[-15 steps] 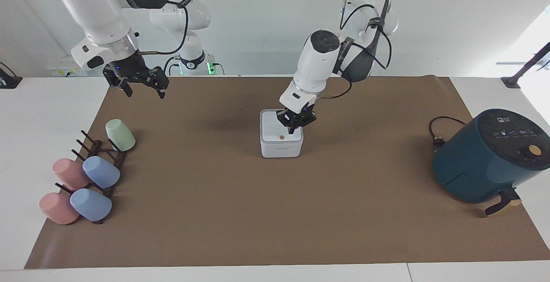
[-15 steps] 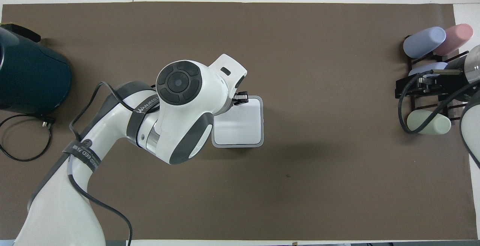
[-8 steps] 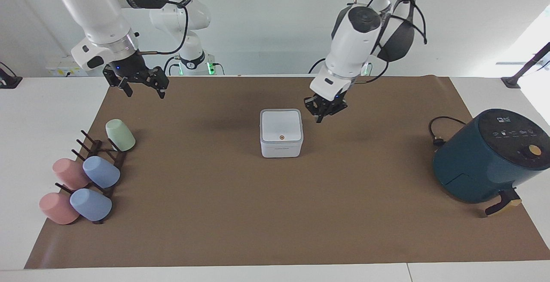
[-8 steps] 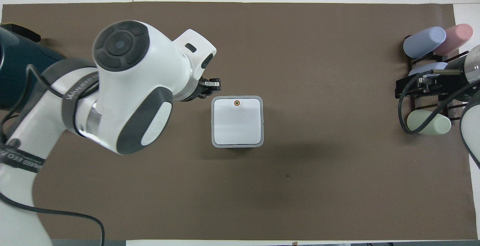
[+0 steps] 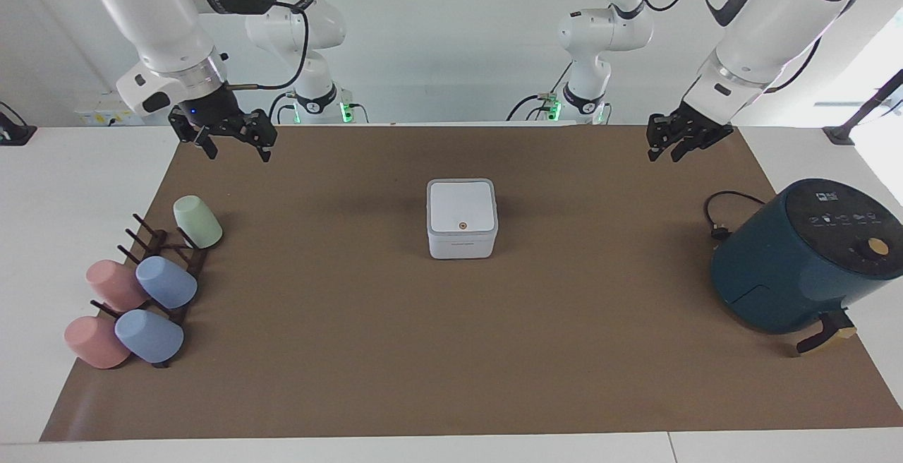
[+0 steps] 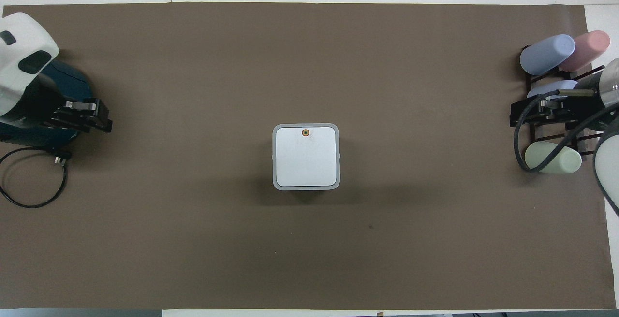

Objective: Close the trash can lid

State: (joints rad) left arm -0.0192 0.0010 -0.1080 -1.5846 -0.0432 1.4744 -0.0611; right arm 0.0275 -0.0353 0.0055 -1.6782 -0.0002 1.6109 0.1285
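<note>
trash can point(image 5: 462, 237) at centre of brown surface point(image 5: 451, 350), lid point(image 5: 462, 207) flat, shut. facing view alone shows can's front wall; overhead shows only lid top point(image 6: 305, 157) with orange dot. left gripper point(image 5: 676, 144) raised at upper right of facing frame, jaws: cannot tell. right gripper point(image 5: 229, 140) waits at upper left, jaws spread, holding nothing.

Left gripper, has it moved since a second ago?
Yes. The left gripper has left the lid of the trash can, which has not shifted, and has gone up toward the left arm's end of the table, near the air fryer.
</note>
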